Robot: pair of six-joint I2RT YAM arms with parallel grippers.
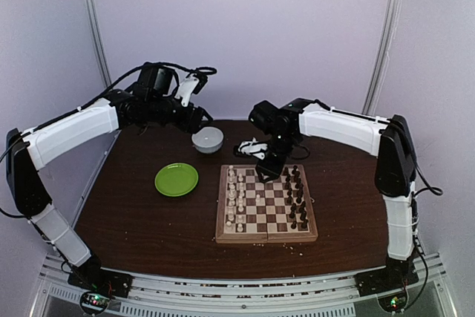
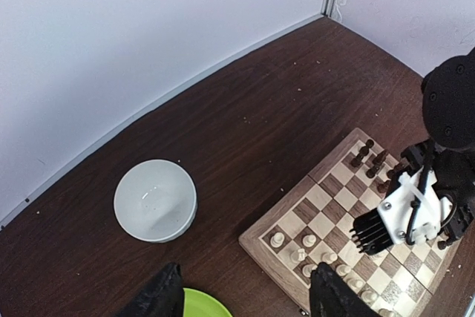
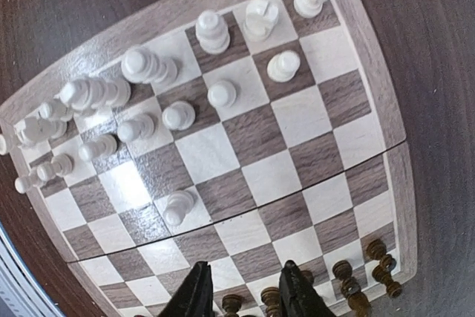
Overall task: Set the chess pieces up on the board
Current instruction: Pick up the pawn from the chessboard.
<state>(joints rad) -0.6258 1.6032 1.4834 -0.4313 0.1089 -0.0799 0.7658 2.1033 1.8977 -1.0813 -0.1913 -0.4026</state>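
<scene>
The board [image 1: 267,209] lies right of the table's centre. Cream-white chess pieces [image 1: 235,198] fill its left columns and dark chess pieces [image 1: 295,194] its right columns. In the right wrist view one white pawn [image 3: 177,206] stands alone, out ahead of the other white pieces [image 3: 211,31]. My right gripper [image 3: 245,295] hovers over the board, left of the dark rows [image 3: 345,272], open, with two dark piece tops showing in the gap. My left gripper [image 2: 249,298] is open and empty, held above the table between the bowl and the board's [image 2: 292,201] white corner.
A white bowl [image 1: 207,139] stands behind the board, under my left gripper [image 1: 199,119]. A round green plate [image 1: 177,180] lies left of the board. Pale crumbs dot the dark wooden table. White walls close off the back and sides.
</scene>
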